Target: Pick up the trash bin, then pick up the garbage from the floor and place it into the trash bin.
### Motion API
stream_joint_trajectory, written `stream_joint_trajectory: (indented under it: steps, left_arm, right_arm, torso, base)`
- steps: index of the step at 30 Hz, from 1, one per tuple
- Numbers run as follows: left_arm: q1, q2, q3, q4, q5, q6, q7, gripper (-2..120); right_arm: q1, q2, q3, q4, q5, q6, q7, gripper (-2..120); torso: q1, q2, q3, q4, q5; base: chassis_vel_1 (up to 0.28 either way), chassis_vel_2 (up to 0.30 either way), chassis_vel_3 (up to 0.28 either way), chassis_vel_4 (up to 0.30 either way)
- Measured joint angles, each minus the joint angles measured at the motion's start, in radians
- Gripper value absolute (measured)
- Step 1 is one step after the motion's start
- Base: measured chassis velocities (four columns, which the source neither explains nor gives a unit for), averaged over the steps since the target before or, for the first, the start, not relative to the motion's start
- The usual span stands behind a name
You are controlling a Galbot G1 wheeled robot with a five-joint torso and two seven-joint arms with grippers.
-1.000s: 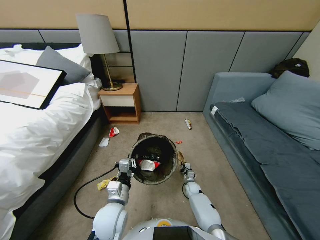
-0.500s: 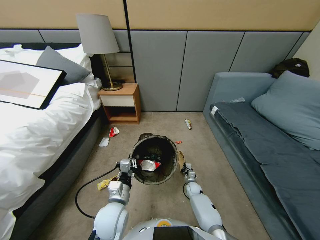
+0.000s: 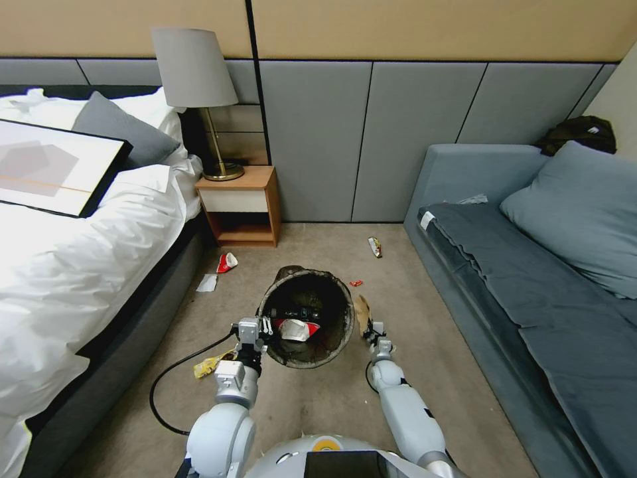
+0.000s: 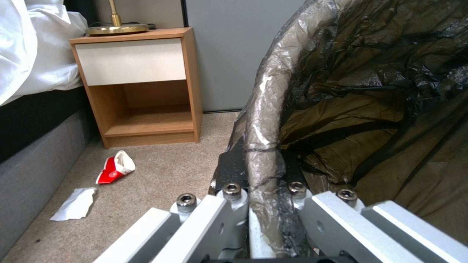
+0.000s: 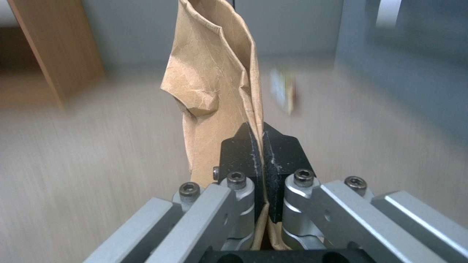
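Observation:
The trash bin (image 3: 338, 317), lined with a black bag, hangs tilted toward me over the carpet. My left gripper (image 3: 255, 329) is shut on its near-left rim (image 4: 265, 120), and the left gripper (image 4: 263, 175) pinches the bag-covered edge. A red-and-white carton (image 3: 296, 328) and a bottle (image 3: 292, 312) lie inside. Just right of the bin, my right gripper (image 3: 373, 332) is shut on a tan paper bag (image 3: 362, 311). The tan bag (image 5: 219, 80) stands upright from the right gripper (image 5: 263, 146). On the floor lie a red-and-white carton (image 3: 226, 262), white paper (image 3: 207, 283), a yellow wrapper (image 3: 211, 364) and a red scrap (image 3: 356, 283).
A bed (image 3: 79, 265) bounds the left side and a grey sofa (image 3: 531, 285) the right. The wooden nightstand (image 3: 240, 206) with a lamp stands against the wall. Another wrapper (image 3: 375, 247) lies near the sofa. A black cable (image 3: 162, 378) loops above the carpet by my left arm.
My right gripper has shifted slightly to the right with the tan paper bag, which now sits much higher. The left gripper and the bin have stayed put.

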Motion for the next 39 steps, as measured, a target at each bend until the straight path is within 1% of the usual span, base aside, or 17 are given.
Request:
stream_joint_trajectory:
  steps: [2,4,5,7,8,10,11,12,14,15,16,17,20,24,26,30,39]
  left_arm:
    - [0.0,0.001,0.001,0.0,-0.001,0.0,0.0,0]
    - [0.0,0.002,0.006,0.004,-0.002,0.001,0.0,0]
    - [0.0,0.002,0.006,0.004,-0.002,0.001,0.0,0]
    - [-0.001,0.004,0.007,0.009,-0.002,0.001,-0.002,0]
    - [-0.001,0.005,0.008,0.012,-0.002,0.001,-0.003,0]
    - [-0.001,0.006,0.009,0.012,-0.002,0.002,-0.003,0]
    - [-0.001,0.007,0.01,0.013,-0.002,0.003,-0.003,0]
    - [-0.002,0.007,0.01,0.013,-0.002,0.004,-0.003,0]
    - [-0.002,0.007,0.01,0.013,-0.002,0.004,-0.003,0]
    - [-0.002,0.007,0.011,0.014,-0.002,0.004,-0.003,0]
    - [-0.003,0.005,0.012,0.019,-0.002,0.005,-0.003,0]
    - [-0.003,0.005,0.012,0.019,-0.002,0.005,-0.003,0]
    - [-0.004,0.001,0.013,0.03,-0.002,0.005,-0.003,0]
    - [-0.006,0.0,0.014,0.031,-0.002,0.005,-0.003,0]
    - [-0.006,-0.001,0.014,0.031,-0.002,0.006,-0.003,0]
    - [-0.006,-0.005,0.013,0.026,-0.002,0.006,-0.003,0]
    - [-0.009,-0.01,0.019,0.018,0.0,0.009,0.0,0]
  right_arm:
    - [-0.009,-0.003,0.0,0.036,0.002,-0.002,0.001,0]
    - [-0.048,-0.018,-0.002,0.194,0.006,-0.004,0.002,0]
    - [-0.048,-0.018,-0.002,0.194,0.006,-0.004,0.002,0]
    - [-0.084,-0.031,-0.012,0.321,0.021,-0.005,0.003,0]
    - [-0.108,-0.039,-0.02,0.396,0.038,-0.004,0.003,0]
    - [-0.122,-0.044,-0.025,0.431,0.046,-0.004,0.002,0]
    - [-0.15,-0.054,-0.036,0.503,0.061,0.001,-0.007,0]
    - [-0.167,-0.061,-0.042,0.558,0.065,0.015,-0.024,0]
    - [-0.17,-0.062,-0.043,0.568,0.066,0.017,-0.028,0]
    - [-0.177,-0.065,-0.046,0.592,0.067,0.025,-0.038,0]
    - [-0.207,-0.079,-0.064,0.682,0.075,0.057,-0.087,0]
    - [-0.207,-0.079,-0.064,0.682,0.075,0.057,-0.087,0]
    - [-0.259,-0.104,-0.139,0.785,0.138,0.091,-0.185,0]
    - [-0.298,-0.118,-0.213,0.815,0.146,0.1,-0.228,0]
    - [-0.325,-0.122,-0.282,0.807,0.106,0.113,-0.243,0]
    - [-0.34,-0.118,-0.34,0.763,0.048,0.134,-0.258,0]
    - [-0.361,-0.111,-0.379,0.667,-0.001,0.167,-0.263,0]
  torso:
    - [0.0,0.0,0.0,-0.0003,0.0004]
    - [0.0,0.0,0.0,0.0001,-0.0005]
    - [0.0,0.0,0.0,0.0001,-0.0005]
    - [0.0,0.0,0.0,-0.0001,0.0006]
    - [0.0,0.0,0.0,0.0002,-0.0003]
    - [0.0,0.0,0.0,0.0,-0.0004]
    - [0.0,0.0,0.0,0.0,0.0007]
    - [0.0,0.0,0.0,-0.0003,0.0003]
    - [0.0,0.0,0.0,-0.0003,0.0001]
    - [0.0,0.0,0.0,-0.0002,-0.0002]
    - [0.0,0.0,0.0,-0.0002,0.0002]
    - [0.0,0.0,0.0,-0.0002,0.0002]
    - [0.0,0.0,0.0,0.0,0.0]
    - [0.0,0.0,0.0,0.0,0.0002]
    - [0.0,0.0,0.0,0.0,0.0]
    - [0.0,0.0,0.0,0.0,0.0001]
    - [0.0,0.0,0.0,-0.0002,0.0]
  base:
    - [0.0,0.0,0.0,0.0]
    - [0.0,0.0,0.0,0.0]
    - [0.0,0.0,0.0,0.0]
    - [0.0,0.0,0.0,0.0]
    - [0.0,0.0,0.0,0.0]
    - [0.0,0.0,0.0,0.0]
    - [0.0,0.0,0.0,0.0]
    - [0.0,0.0,0.0,0.0]
    - [0.0,0.0,0.0,0.0]
    - [0.0,0.0,0.0,0.0]
    - [0.0,0.0,0.0,0.0]
    - [0.0,0.0,0.0,0.0]
    - [0.0,0.0,0.0,0.0]
    - [0.0,0.0,0.0,0.0]
    - [0.0,0.0,0.0,0.0]
    - [0.0,0.0,0.0,0.0]
    - [0.0,0.0,0.0,0.0]
